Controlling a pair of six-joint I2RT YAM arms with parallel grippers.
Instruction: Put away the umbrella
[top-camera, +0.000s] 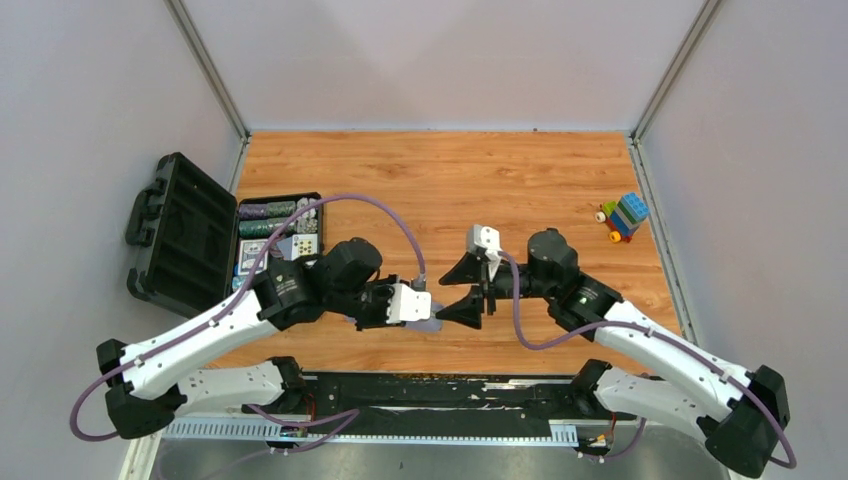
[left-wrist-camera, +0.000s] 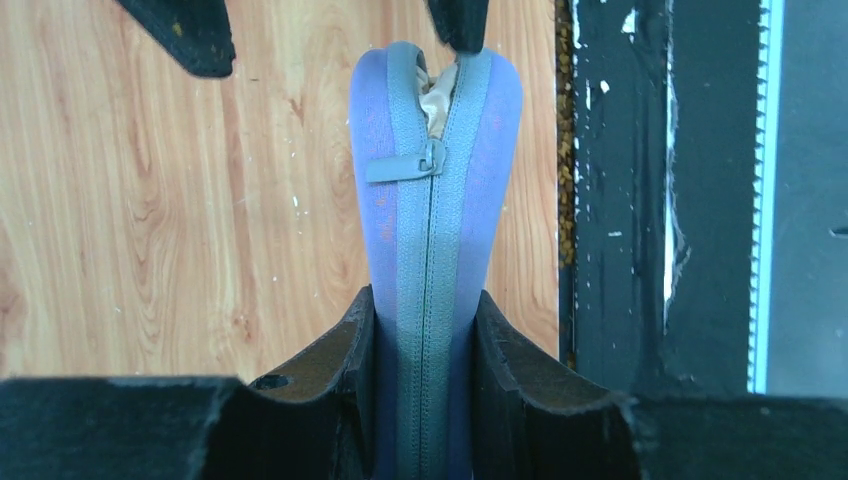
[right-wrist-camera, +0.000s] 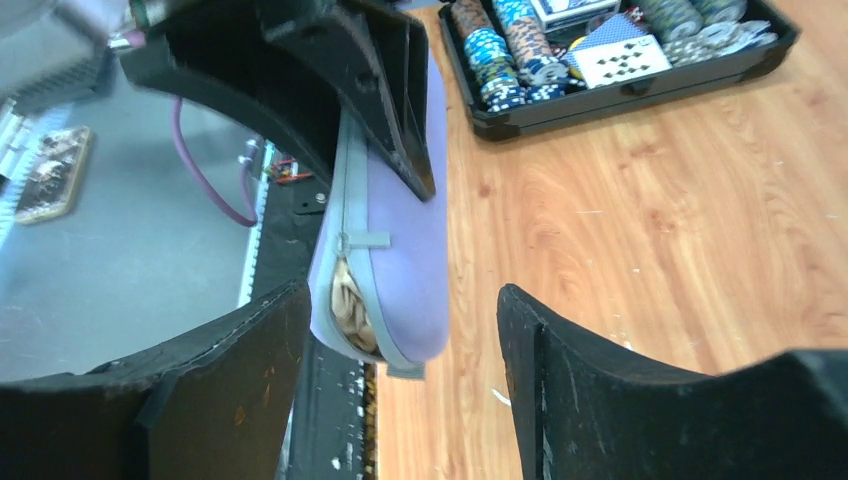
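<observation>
We think we are near the end of the job. The umbrella (left-wrist-camera: 436, 100) is inside the case (left-wrist-camera: 490, 200). Only a bit of its tan cloth shows, through a gap at one end of the zip (left-wrist-camera: 432, 260). The rest of the zip looks shut.

Our left claw (left-wrist-camera: 425, 335) squeezes the case from both sides and holds it near the front edge of the table (top-camera: 450, 170). Our right claw (right-wrist-camera: 400, 300) is wide open and has nothing in it. Its two fingers stand on each side of the gap end of the case. One is clearly apart from it. The other is very near, and we can't tell if it touches.

Next, we think the right claw has to pinch the little tab (left-wrist-camera: 400, 168) that sticks out sideways just below the gap. Then it has to pull the tab to the end of the case. The tab is small and flat, so the pinch must be neat. The cloth could catch in the zip, so it may need a poke inward first.
</observation>
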